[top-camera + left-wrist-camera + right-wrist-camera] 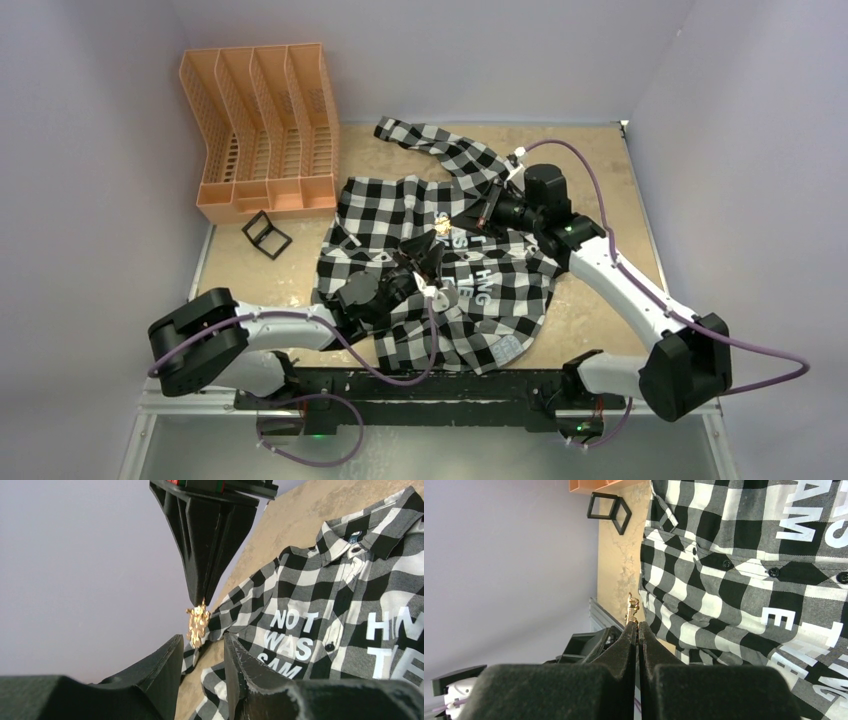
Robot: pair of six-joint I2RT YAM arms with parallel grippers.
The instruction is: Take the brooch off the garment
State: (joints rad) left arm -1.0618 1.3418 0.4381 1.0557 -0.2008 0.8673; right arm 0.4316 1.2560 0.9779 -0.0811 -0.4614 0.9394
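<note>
One tiny gold-coloured, oblong metal brooch (198,623) sits at the very tip of the right hand (638,626), whose two black fingers are clenched flat together on its upper end. From the right wrist the brooch is edge-on and thin, its long axis running straight out from those fingers. From the left wrist it shows its broad face, longer along the line of the fingers than across.

Directly opposite, the left hand (202,639) points back at it with its fingers parted, grasping nothing. The brooch lies just beyond its tips, in line with the gap between them, so the two hands face each other nose to nose with the brooch between. My reading is that the coming move turns on this alignment: the left hand is near enough to close on the brooch's free end, with the cloth well below it.

That cloth belongs to the large black-and-white buffalo-check shirt with white block lettering (320,590), spread over the tan desk (600,200). A fold of check meets the brooch's side in the left wrist view, but the brooch merely hangs in front of it. The clasp and back are hidden, and from overhead the brooch is only a speck between the hands.

Well apart at the desk's far left stand an orange slotted plastic file rack (262,125) and a small black wire frame (266,234).
</note>
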